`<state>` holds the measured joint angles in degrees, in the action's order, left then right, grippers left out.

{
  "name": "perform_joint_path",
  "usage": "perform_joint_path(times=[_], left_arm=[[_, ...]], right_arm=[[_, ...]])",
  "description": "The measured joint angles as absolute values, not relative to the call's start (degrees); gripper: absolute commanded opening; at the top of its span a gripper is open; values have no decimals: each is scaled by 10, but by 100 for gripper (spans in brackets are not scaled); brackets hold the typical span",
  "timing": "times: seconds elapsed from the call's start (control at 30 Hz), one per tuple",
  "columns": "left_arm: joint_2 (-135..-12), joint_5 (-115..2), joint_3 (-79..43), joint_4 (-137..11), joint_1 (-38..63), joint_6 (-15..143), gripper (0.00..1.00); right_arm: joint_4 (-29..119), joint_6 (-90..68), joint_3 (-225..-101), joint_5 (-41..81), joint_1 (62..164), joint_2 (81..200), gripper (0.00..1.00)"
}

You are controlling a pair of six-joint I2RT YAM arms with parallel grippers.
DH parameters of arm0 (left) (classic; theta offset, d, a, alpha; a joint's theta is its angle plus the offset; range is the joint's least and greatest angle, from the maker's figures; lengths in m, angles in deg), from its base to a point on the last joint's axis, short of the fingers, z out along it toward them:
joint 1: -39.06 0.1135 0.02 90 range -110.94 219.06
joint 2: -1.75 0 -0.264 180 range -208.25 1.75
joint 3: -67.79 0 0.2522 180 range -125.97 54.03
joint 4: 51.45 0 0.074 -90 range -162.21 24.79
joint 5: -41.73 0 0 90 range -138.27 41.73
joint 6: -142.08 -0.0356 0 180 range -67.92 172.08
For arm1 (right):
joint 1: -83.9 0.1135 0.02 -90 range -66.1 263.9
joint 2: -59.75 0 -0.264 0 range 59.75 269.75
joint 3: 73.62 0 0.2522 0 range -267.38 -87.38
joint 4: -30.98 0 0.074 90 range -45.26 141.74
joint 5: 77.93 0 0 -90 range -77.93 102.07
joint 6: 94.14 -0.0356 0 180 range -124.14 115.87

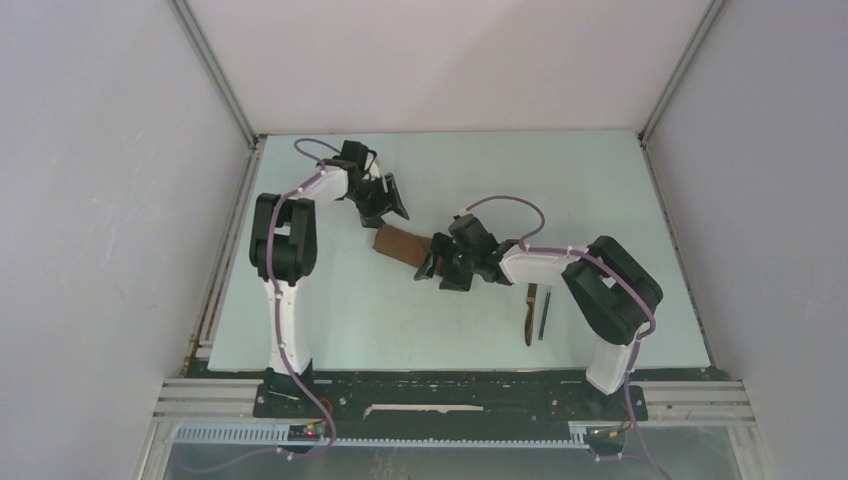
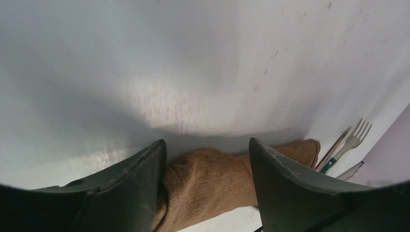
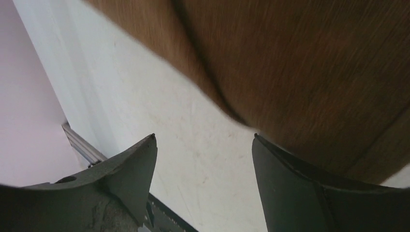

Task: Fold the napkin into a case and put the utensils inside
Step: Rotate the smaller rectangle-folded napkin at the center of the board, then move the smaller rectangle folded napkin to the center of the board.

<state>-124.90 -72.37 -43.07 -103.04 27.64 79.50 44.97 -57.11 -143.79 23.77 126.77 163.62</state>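
The brown napkin (image 1: 403, 243) lies folded into a narrow strip at mid-table. My left gripper (image 1: 386, 208) hovers over its far-left end, open. In the left wrist view the cloth (image 2: 212, 183) lies below and between the wide-spread fingers (image 2: 140, 179) of that gripper (image 2: 207, 142). My right gripper (image 1: 433, 266) is open at the strip's near-right end. Only bare table shows between its tips (image 3: 204, 136), and the cloth (image 3: 300, 63) fills the upper right. The utensils (image 1: 535, 313), a wooden-handled knife and a thinner dark piece, lie on the table near the right arm. A fork (image 2: 357, 135) shows past the cloth.
The pale tabletop (image 1: 350, 310) is boxed in by white walls with aluminium posts (image 1: 215, 70) at the back corners. A black mounting rail (image 1: 450, 390) runs along the near edge, and the right arm's elbow (image 1: 610, 285) stands close beside the utensils.
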Motion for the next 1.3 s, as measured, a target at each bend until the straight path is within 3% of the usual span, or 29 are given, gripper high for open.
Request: perform_joint_path(times=[0.27, 0.4, 0.67, 0.77, 0.87, 0.93, 1.07, 1.3], left_arm=[[-1115, -751, -206, -954, 259, 837, 72], [-1041, -791, -71, -861, 214, 910, 72], [-926, -765, 54, -789, 110, 981, 75], [-875, -735, 58, -800, 120, 973, 66], [-847, -728, 58, -798, 122, 960, 41], [-843, -739, 58, -789, 122, 953, 31], [-846, -774, 65, -741, 113, 958, 23], [-907, -804, 90, -645, 88, 972, 21]], right_arm=[[433, -528, -1449, 295, 1129, 1654, 81], [498, -445, -1522, 336, 1033, 1693, 81], [657, -292, -1560, 321, 999, 1653, 83], [678, -278, -1540, 365, 1026, 1596, 83], [658, -281, -1522, 430, 1051, 1558, 82], [629, -296, -1507, 471, 1067, 1552, 82], [551, -354, -1474, 531, 1090, 1564, 81], [498, -412, -1453, 536, 1080, 1592, 82]])
